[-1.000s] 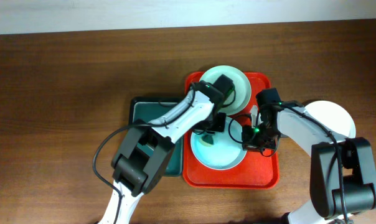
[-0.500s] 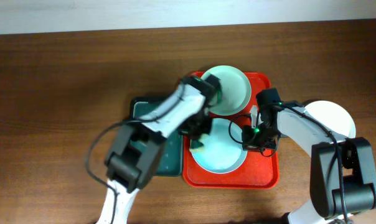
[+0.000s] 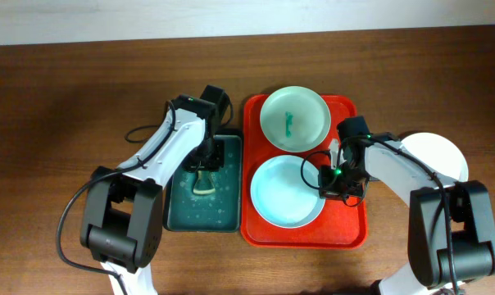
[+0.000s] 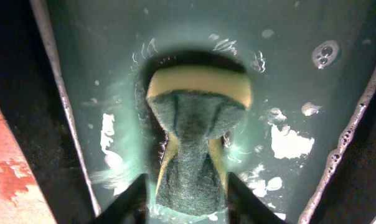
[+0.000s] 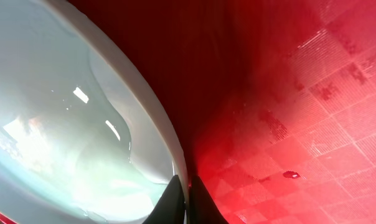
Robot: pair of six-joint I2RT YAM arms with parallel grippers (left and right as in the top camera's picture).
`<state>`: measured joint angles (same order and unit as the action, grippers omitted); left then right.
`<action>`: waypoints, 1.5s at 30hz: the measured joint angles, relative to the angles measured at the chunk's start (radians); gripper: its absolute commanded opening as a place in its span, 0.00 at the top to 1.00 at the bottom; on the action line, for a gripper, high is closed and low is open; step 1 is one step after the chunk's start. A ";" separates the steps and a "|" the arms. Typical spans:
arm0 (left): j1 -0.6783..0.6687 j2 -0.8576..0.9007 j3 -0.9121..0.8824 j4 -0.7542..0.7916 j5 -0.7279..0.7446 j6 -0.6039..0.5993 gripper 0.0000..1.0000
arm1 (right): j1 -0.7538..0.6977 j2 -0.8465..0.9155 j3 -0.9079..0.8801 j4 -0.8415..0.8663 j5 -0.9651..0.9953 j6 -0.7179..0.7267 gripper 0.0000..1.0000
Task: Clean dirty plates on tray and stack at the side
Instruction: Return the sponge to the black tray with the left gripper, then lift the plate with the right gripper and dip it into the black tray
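While in left hand (image 4: 188, 202), sponge (image 4: 197, 118).

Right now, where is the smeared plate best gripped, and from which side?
Pinch the right rim of the smeared plate, coming from the right: it lies flat, bare red tray is beside that edge, and the near plate crowds its front edge.

Three plates: a smeared plate (image 3: 292, 119), a clean plate (image 3: 282, 195), and what looks like a white plate (image 3: 448, 152) by the right edge of the counter (image 3: 67, 123). Two trays: a red tray (image 3: 346, 231) and a dark tray (image 3: 186, 215). One sponge (image 4: 197, 143).
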<state>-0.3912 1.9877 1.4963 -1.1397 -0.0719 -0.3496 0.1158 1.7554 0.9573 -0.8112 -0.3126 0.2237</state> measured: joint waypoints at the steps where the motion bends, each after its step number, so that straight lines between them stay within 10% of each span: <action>1: 0.000 0.000 0.005 -0.014 0.000 -0.001 0.52 | 0.000 0.000 0.000 0.006 0.000 0.000 0.96; 8: 0.014 -0.061 0.175 -0.190 0.012 0.010 0.32 | 0.000 -0.006 0.077 -0.126 0.023 -0.007 0.96; 11: 0.090 -0.199 0.193 -0.215 0.021 0.015 0.00 | 0.026 -0.096 0.228 -0.255 0.051 -0.007 0.96; 20: 0.397 -0.438 0.200 -0.262 0.042 0.018 0.00 | 0.437 -0.150 0.436 -0.115 0.249 0.087 0.96; 45: 0.408 -0.438 0.200 -0.301 0.042 0.018 0.01 | 1.006 -0.135 0.466 -0.024 1.309 0.063 0.96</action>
<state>0.0166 1.5501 1.6966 -1.4406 -0.0299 -0.3317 1.1221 1.6203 1.4235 -0.8349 0.9966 0.2871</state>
